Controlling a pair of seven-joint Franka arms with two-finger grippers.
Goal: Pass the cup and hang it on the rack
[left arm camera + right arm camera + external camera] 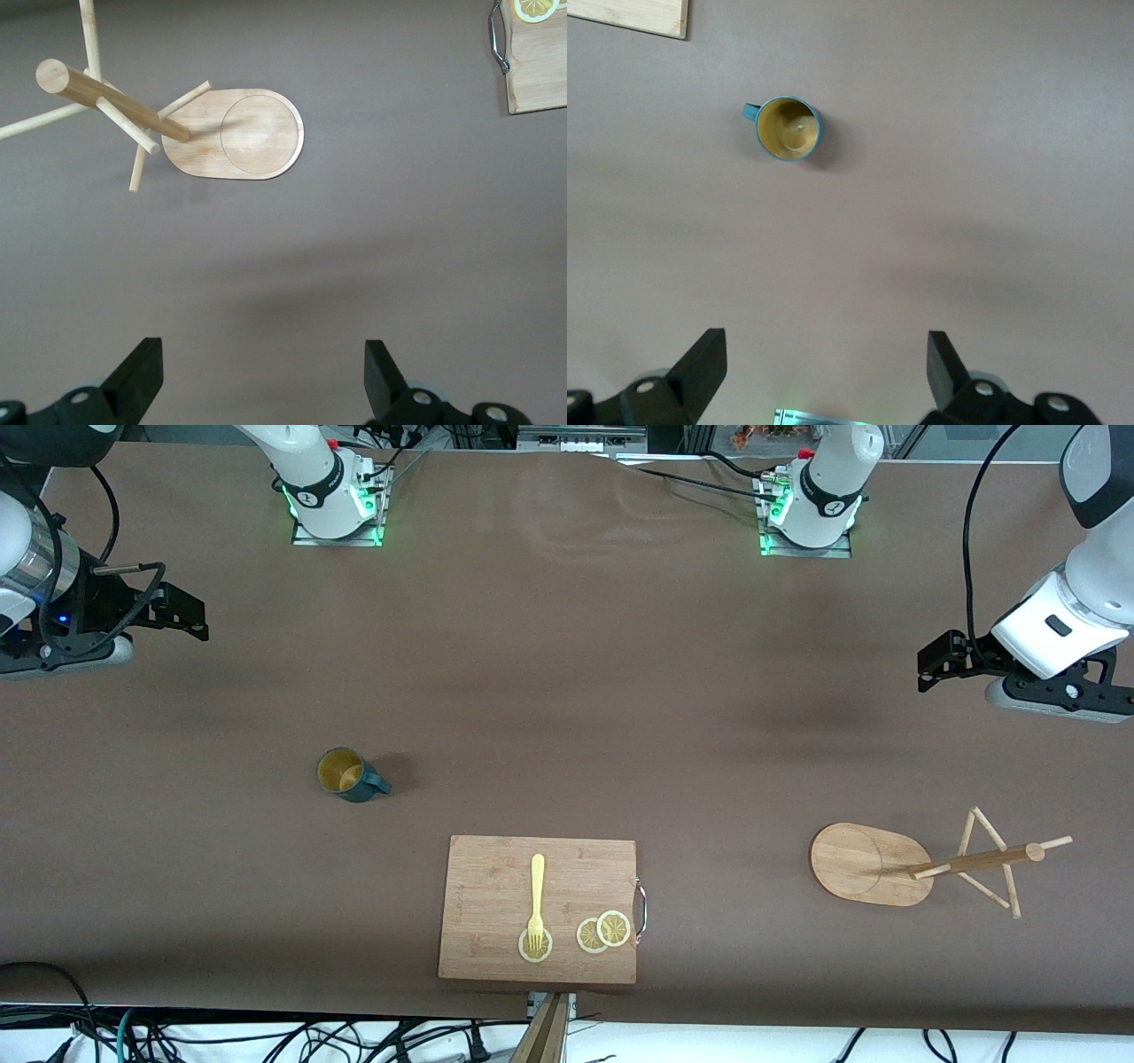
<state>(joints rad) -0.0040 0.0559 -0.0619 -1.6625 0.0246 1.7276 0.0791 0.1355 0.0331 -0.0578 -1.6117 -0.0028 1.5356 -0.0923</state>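
The dark teal cup [351, 774] stands upright on the brown table toward the right arm's end, its tan inside showing and its handle pointing toward the cutting board; it also shows in the right wrist view [788, 128]. The wooden rack [921, 861] stands toward the left arm's end, with an oval base, a pole and thin pegs; it also shows in the left wrist view [204, 124]. My right gripper [182, 613] is open and empty, high over the table's end. My left gripper [941, 661] is open and empty, high over the other end. Both arms wait.
A bamboo cutting board [496, 886] lies near the front edge, nearer the camera than the cup, with a yellow fork [536, 899] and lemon slices [604, 932] on it. Its corner shows in the left wrist view [536, 62]. Cables hang along the front edge.
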